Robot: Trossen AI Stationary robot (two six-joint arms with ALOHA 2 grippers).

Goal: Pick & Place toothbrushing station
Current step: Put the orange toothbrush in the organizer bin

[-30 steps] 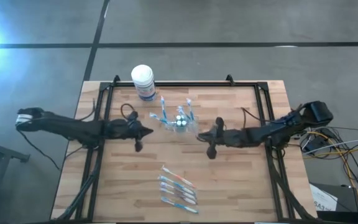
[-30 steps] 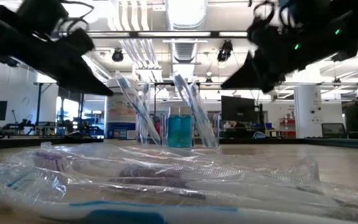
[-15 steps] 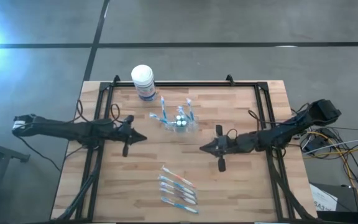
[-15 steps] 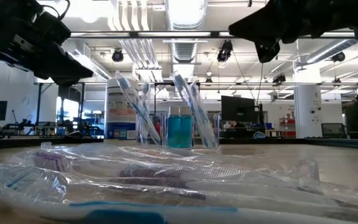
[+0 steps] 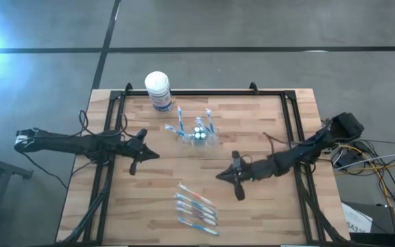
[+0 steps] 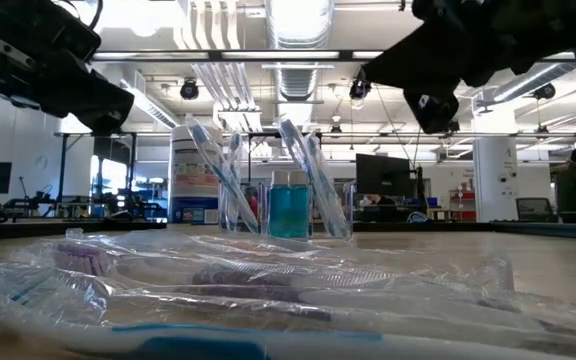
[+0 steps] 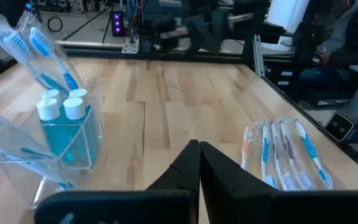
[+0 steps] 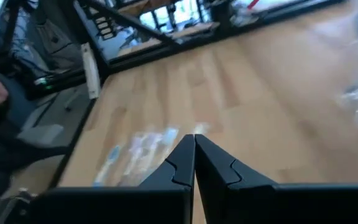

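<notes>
A small clear plastic cup point(image 5: 197, 134) stands in the middle of the table's far half. Blue-and-white toothbrushes point(image 7: 45, 53) lean out of it, and white-capped pieces point(image 7: 64, 107) sit inside. Several wrapped toothbrushes point(image 5: 196, 210) lie flat near the table's front edge. My left gripper point(image 5: 156, 155) hangs shut to the left of the cup, clear of the table and pointing right. My right gripper point(image 5: 219, 176) hangs shut between the cup and the lying toothbrushes, pointing left. In the right wrist view its tips point(image 8: 193, 138) point toward the wrapped toothbrushes point(image 8: 138, 149). Neither gripper touches anything.
A white-lidded tub point(image 5: 158, 89) with a blue label stands at the far edge, left of the cup. A black frame point(image 5: 201, 92) runs along the table's far and side edges. Bare wood lies between the cup and the lying toothbrushes.
My left gripper has drawn back from the cup toward the table's left edge and levelled out. My right gripper has swung from beside the cup toward the near edge, closer to the lying toothbrushes. Both stayed shut. Cup and toothbrushes have not moved.
</notes>
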